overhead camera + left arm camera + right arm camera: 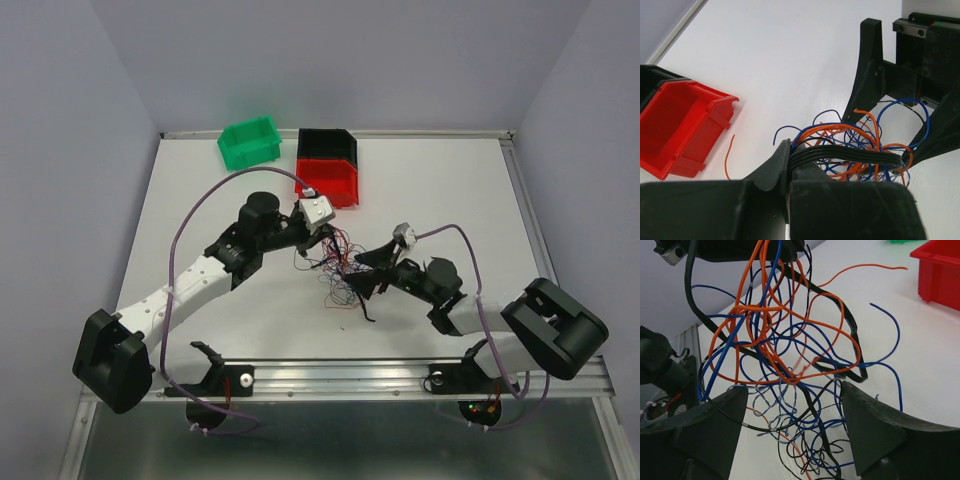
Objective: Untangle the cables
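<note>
Up top, the overhead view has the cables [338, 268] bunched in the middle of the table [450, 200], strung between the two arms rather than lying flat. The left gripper [318, 228] sits at the far-left side of the knot and the right gripper [362, 272] at the near-right side. Both are well short of the green bin [250, 142], black bin [325, 143] and red bin [328, 182] at the back. Looks like one arm is playing anchor so the other can work the loops.

Left wrist view: the left gripper is clamped down on a flat band of black strands. The band runs out from its closed fingers [775, 167] toward the right gripper's prongs. Blue and orange loops pile up over that band. One stray orange wire [727, 155] end sticks out of the mess toward the red bin.

Right wrist view: the right gripper's fingers [705, 432] are spread wide with nothing pinched. The tangle dangles between them from the left gripper up above. Probably it's lining up to pick a single strand. The tricky bit is that orange, blue and black cross everywhere, so closing right here would likely grab several at once.
</note>
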`<act>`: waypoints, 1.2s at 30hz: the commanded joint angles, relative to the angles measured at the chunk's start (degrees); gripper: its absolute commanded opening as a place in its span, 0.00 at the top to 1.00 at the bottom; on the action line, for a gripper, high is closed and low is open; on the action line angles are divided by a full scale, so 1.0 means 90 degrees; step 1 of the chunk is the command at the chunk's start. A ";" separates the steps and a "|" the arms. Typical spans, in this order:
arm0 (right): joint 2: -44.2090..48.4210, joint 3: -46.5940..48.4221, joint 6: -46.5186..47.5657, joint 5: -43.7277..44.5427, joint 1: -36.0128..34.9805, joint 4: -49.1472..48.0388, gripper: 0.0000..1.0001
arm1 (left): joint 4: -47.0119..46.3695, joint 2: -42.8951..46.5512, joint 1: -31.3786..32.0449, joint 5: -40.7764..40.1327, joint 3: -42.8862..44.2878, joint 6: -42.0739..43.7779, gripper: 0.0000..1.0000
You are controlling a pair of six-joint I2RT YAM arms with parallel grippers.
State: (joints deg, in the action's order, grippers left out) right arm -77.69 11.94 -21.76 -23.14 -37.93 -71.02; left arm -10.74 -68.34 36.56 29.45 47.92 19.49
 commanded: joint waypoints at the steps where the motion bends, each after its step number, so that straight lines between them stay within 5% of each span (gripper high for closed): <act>1: -0.0360 0.0479 -0.0043 -0.0457 -0.0141 -0.1815 0.22 | -0.0105 0.0083 0.0079 0.0301 0.0427 0.0052 1.00; 3: -0.0498 0.0606 -0.0053 -0.0408 -0.0218 -0.1893 0.30 | -0.0047 0.0083 0.0089 0.0389 0.0437 0.0081 1.00; 6: -0.0655 0.0587 -0.0131 -0.0320 -0.0258 -0.2243 0.55 | 0.0031 0.0044 0.0118 0.0487 0.0466 0.0110 1.00; 9: -0.0607 0.0325 -0.0384 0.0388 -0.0258 -0.2673 0.98 | 0.0013 0.0005 0.0108 0.0177 0.0535 0.0091 1.00; 13: -0.0012 -0.0222 -0.0531 0.2429 -0.0248 -0.2217 1.00 | -0.0495 0.0228 -0.0096 -0.1580 0.0379 -0.0416 1.00; 20: 0.1764 -0.1502 -0.1195 0.6385 -0.0248 -0.0901 1.00 | -0.1296 0.0844 -0.1082 -0.2333 0.0017 -0.1217 1.00; 27: 0.4674 -0.0859 -0.2931 0.9207 -0.0238 0.4743 0.99 | -0.1540 0.1098 -0.1679 -0.3895 -0.0070 -0.1706 0.99; 28: 0.5257 -0.0820 -0.3214 0.9434 -0.0238 0.5810 0.99 | -0.1579 0.1195 -0.1689 -0.4013 -0.0090 -0.1725 0.98; 32: 0.6267 -0.0819 -0.3131 0.9846 -0.0238 0.6738 0.99 | -0.1716 0.1421 -0.1699 -0.3948 -0.0227 -0.1745 0.95; 36: 0.6894 -0.0752 -0.2418 0.9155 -0.0248 0.6739 0.98 | -0.1736 0.1373 -0.1708 -0.2202 -0.0305 -0.1550 0.91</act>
State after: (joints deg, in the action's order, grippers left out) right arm -18.28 4.89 -49.87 38.98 -43.22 -23.16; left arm -16.56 -59.96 26.94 18.70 43.88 1.65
